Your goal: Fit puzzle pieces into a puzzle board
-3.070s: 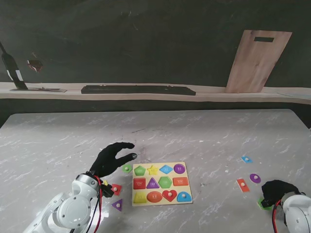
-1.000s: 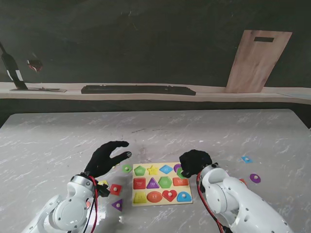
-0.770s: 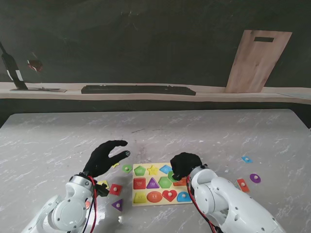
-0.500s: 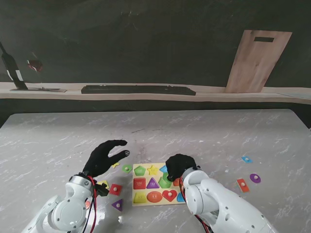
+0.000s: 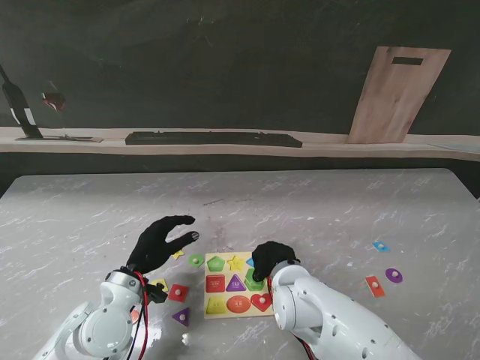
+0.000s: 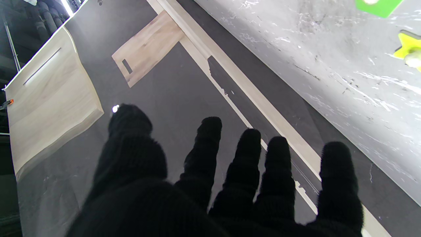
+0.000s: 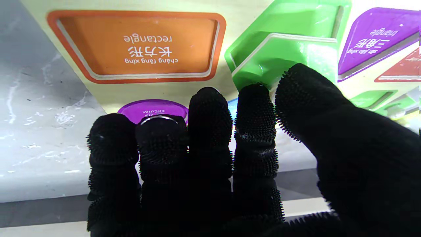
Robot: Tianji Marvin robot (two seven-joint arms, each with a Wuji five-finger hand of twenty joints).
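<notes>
The cream puzzle board (image 5: 225, 274) lies on the table straight in front of me, with coloured shape recesses. My right hand (image 5: 268, 259) rests over its right half. In the right wrist view its thumb and index finger (image 7: 255, 108) pinch a green hexagon piece (image 7: 283, 56), tilted over the green hexagon recess beside the orange rectangle recess (image 7: 135, 46). My left hand (image 5: 159, 241) hovers open left of the board, its fingers (image 6: 245, 154) spread and holding nothing. The board's rightmost column is hidden under my right arm.
Loose pieces lie left of the board: green (image 5: 196, 260), yellow star (image 5: 178, 255), red (image 5: 178, 292), purple triangle (image 5: 181, 316). To the right lie a blue piece (image 5: 381, 246), a purple one (image 5: 394, 275) and a red one (image 5: 373, 286). A shelf runs along the back wall.
My right hand came from the table's near right with the green piece and slid left over the board to the hexagon recess. The left hand has barely shifted.
</notes>
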